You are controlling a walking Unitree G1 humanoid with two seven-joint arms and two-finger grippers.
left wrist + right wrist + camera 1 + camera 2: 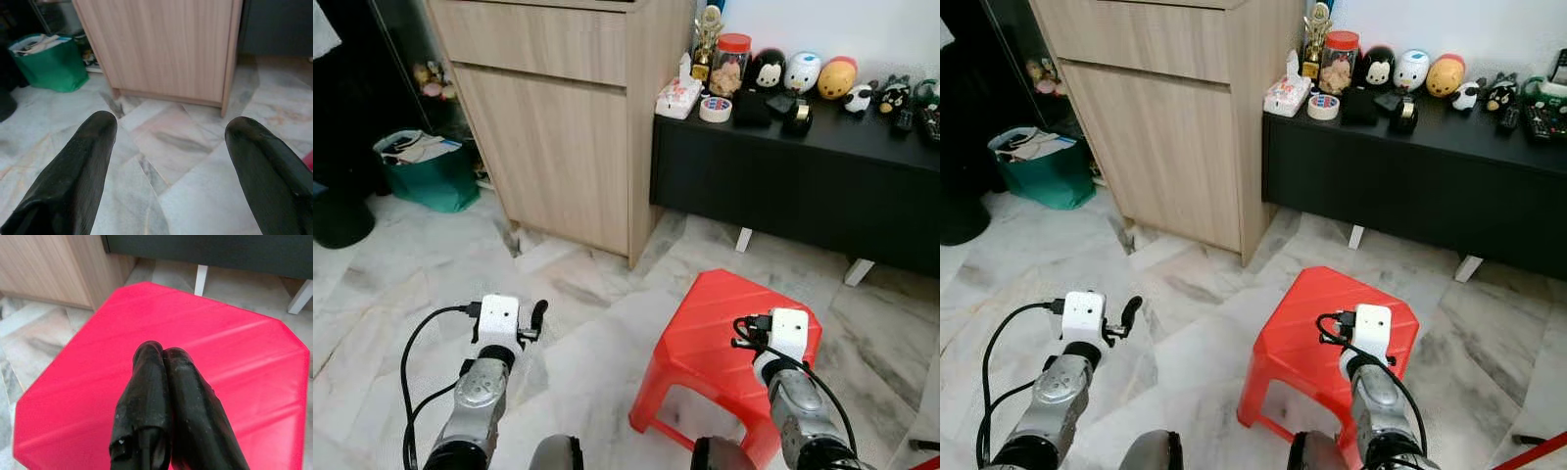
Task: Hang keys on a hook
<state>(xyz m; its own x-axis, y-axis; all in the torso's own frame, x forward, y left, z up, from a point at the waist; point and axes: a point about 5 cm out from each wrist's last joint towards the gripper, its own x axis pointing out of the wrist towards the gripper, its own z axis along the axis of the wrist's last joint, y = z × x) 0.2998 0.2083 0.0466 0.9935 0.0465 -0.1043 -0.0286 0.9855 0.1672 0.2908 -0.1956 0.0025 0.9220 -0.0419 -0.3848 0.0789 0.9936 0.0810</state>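
In the left eye view you look down at a marble floor (401,264). Your left gripper (536,318) is held low over the bare tiles, and your right arm (787,338) is held over a red stool (724,313). Ahead stands a wooden cabinet (558,127), and next to it on your right a black sideboard (803,186) with a jar (731,64), a roll of tape (716,109) and some toy figures on top. A green bag (426,171) sits far to your left. You can find no keys and no hook here, so I cannot tell you which way they lie from either gripper, or which arm is nearer.

The right eye view gives the same scene. Some dark small things lie on the sideboard top (1400,113), but they are too small to name.

In the left wrist view the two fingers (78,166) are wide apart with nothing between them; beyond them are the tiles and the foot of the cabinet.

In the right wrist view the right gripper (164,360) is pressed together with nothing visible inside, just above the stool seat.

My judgement: you must first search for the keys before any reach.
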